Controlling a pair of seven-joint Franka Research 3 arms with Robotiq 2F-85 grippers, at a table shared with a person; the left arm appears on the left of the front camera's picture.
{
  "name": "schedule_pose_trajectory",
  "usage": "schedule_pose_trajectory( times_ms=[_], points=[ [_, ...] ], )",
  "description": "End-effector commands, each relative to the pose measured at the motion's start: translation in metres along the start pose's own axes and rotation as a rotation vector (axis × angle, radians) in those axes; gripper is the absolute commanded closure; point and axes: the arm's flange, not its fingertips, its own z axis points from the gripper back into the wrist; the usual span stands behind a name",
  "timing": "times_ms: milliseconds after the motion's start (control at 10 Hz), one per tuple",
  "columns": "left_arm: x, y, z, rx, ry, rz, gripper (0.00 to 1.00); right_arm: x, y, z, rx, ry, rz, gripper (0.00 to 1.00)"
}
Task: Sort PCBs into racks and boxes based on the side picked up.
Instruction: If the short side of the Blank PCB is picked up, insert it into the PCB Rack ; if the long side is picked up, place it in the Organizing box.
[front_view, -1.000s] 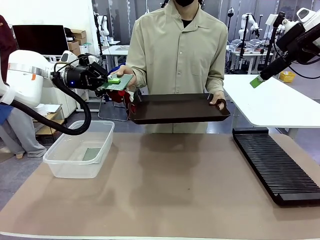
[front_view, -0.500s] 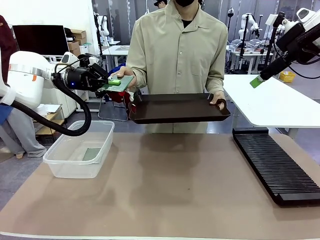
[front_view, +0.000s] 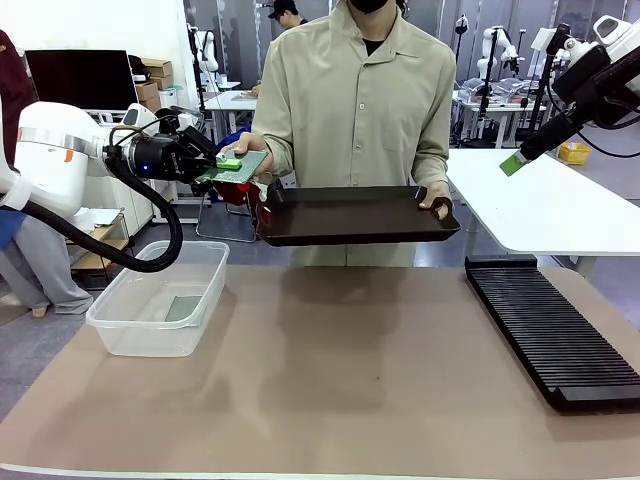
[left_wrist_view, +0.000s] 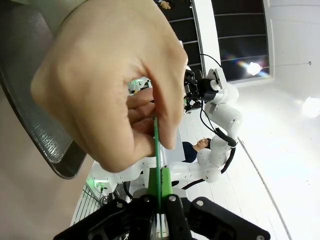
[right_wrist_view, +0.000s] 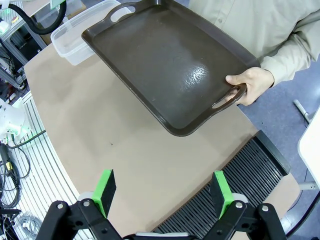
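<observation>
Clamping the PCB (front_view: 243, 165) at ten o'clock, the left gripper (front_view: 222, 163) is closed on it while the person's hand (front_view: 243, 148) pinches its far end; the right gripper (right_wrist_view: 163, 191) gapes wide, empty

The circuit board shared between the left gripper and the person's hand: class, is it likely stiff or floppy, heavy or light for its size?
Probably stiff: the PCB runs straight, unbent, between the left gripper and the person's hand. Likely light: edge-on it looks very thin, and a small pinch holds it.
</observation>
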Motion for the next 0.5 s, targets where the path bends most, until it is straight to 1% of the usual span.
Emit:
schedule_pose_trajectory(
  times_ms=[0, 400],
  points=[
    [-0.0005, -0.0004, -0.0007, 0.007, 0.014, -0.001, 1.00, -0.0008, 0.0001, -0.0004, 0.016, -0.008, -0.001, 0.00],
    [-0.0005, -0.0004, -0.0007, 0.007, 0.014, -0.001, 1.00, -0.0008, 0.0001, -0.0004, 0.016, -0.008, -0.001, 0.00]
  ],
)
